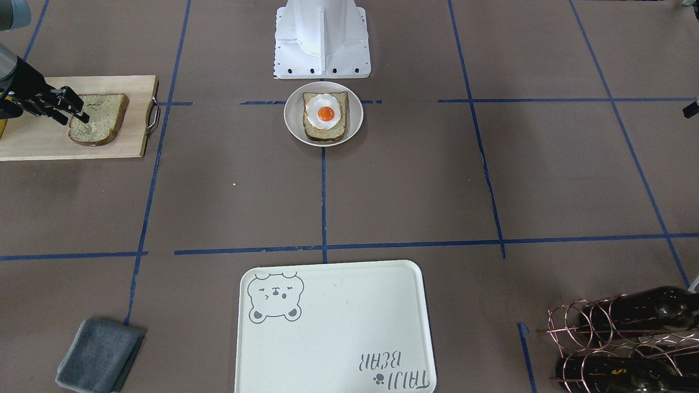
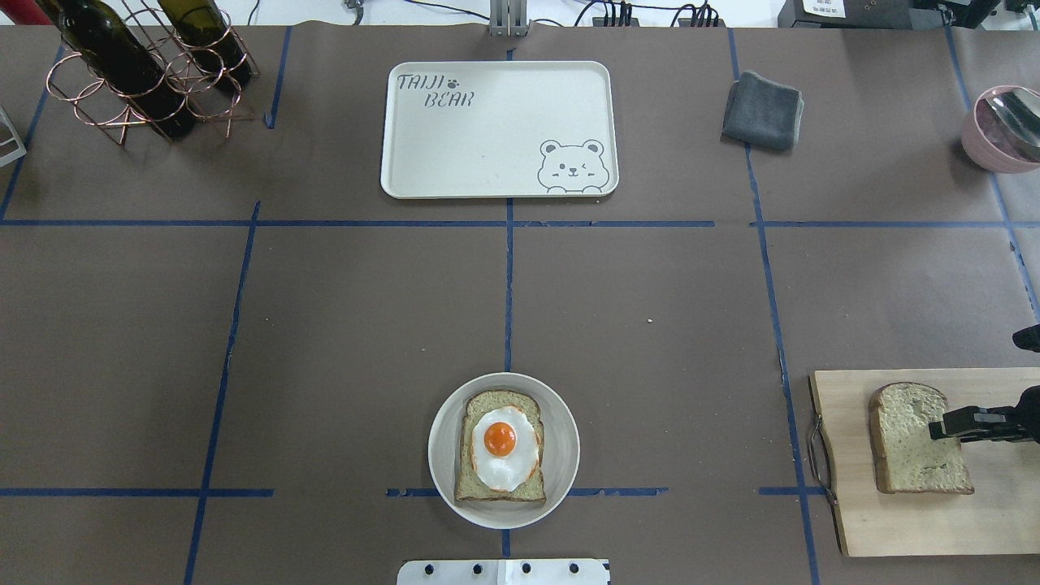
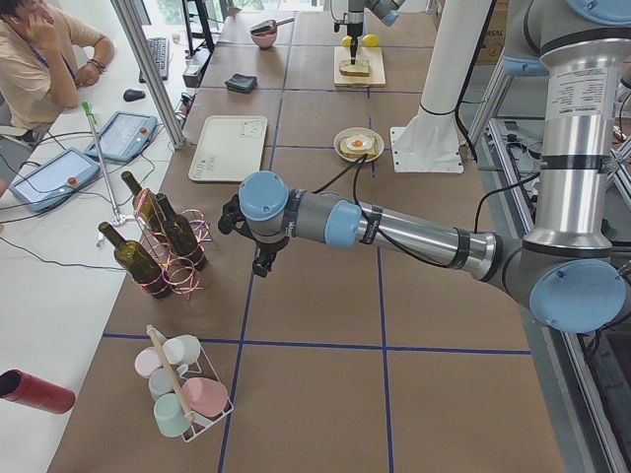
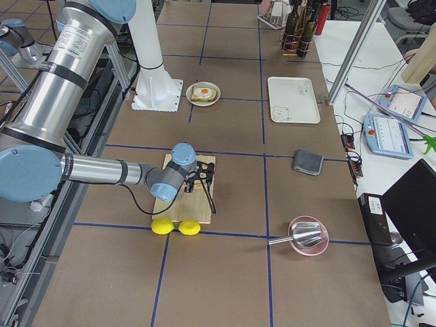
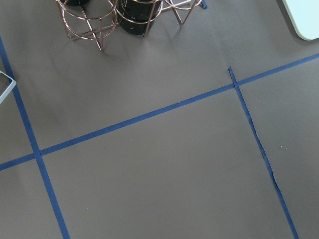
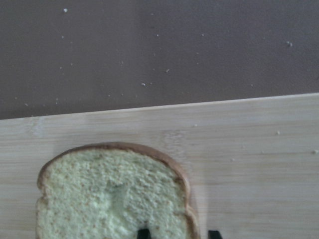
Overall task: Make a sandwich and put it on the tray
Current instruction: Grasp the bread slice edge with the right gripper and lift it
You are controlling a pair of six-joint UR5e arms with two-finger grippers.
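The sandwich was in two parts. The lower slice point(image 2: 487, 402) lay on the round plate point(image 2: 443, 455) near the robot's base, with the fried egg point(image 2: 502, 448) on top of it. The second slice point(image 2: 906, 443) lay flat on the cutting board point(image 2: 918, 528), well apart on the robot's right. The right gripper point(image 2: 938, 428) stood low at that slice's edge. Its tips were about half parted, one over the crumb and one past the crust. The tray point(image 2: 487, 138) lay across the table from the plate. The left gripper point(image 3: 264, 261) hung near the bottle rack point(image 3: 168, 258); its jaws were wide open.

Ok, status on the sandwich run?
Right end effector open over the loose slice on the cutting board. Left end effector near the bottles, fully open. Egg slice on the plate; tray bare. Nothing between them.
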